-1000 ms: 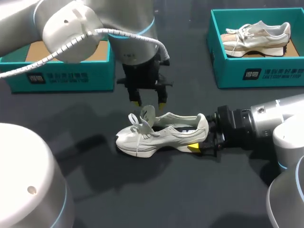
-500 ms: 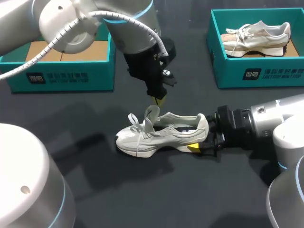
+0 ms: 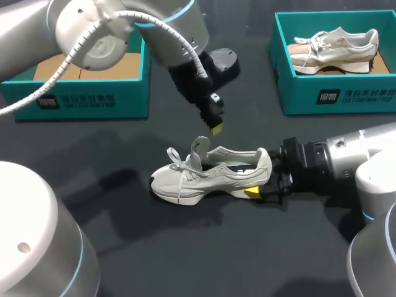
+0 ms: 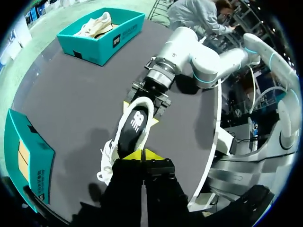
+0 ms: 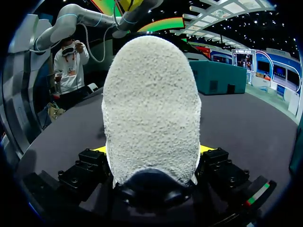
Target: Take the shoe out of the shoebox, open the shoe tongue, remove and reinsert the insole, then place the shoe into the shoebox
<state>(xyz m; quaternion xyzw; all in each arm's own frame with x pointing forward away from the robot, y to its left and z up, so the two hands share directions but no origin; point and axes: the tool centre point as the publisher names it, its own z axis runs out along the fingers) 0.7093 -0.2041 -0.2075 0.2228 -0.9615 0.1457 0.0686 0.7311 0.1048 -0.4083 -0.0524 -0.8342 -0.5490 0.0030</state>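
My right gripper (image 3: 265,182) pinches the heel of the shoe (image 3: 204,173), one yellow finger on each side. In my right wrist view the pale heel fills the space between the two tips. The shoe stands upright on its sole on the dark table (image 3: 204,247), out of any box, with its toe pointing towards my left side. Its tongue (image 3: 199,147) is lifted, and the dark insole (image 4: 133,126) lies inside. Just above the tongue hangs my left gripper (image 3: 215,128), its yellow tips pressed together with nothing between them and, as far as I can see, clear of the shoe. Farther back, a teal box (image 3: 86,99) with a brown floor sits on my left. Another teal box (image 3: 334,93) on my right holds a second shoe (image 3: 334,46).
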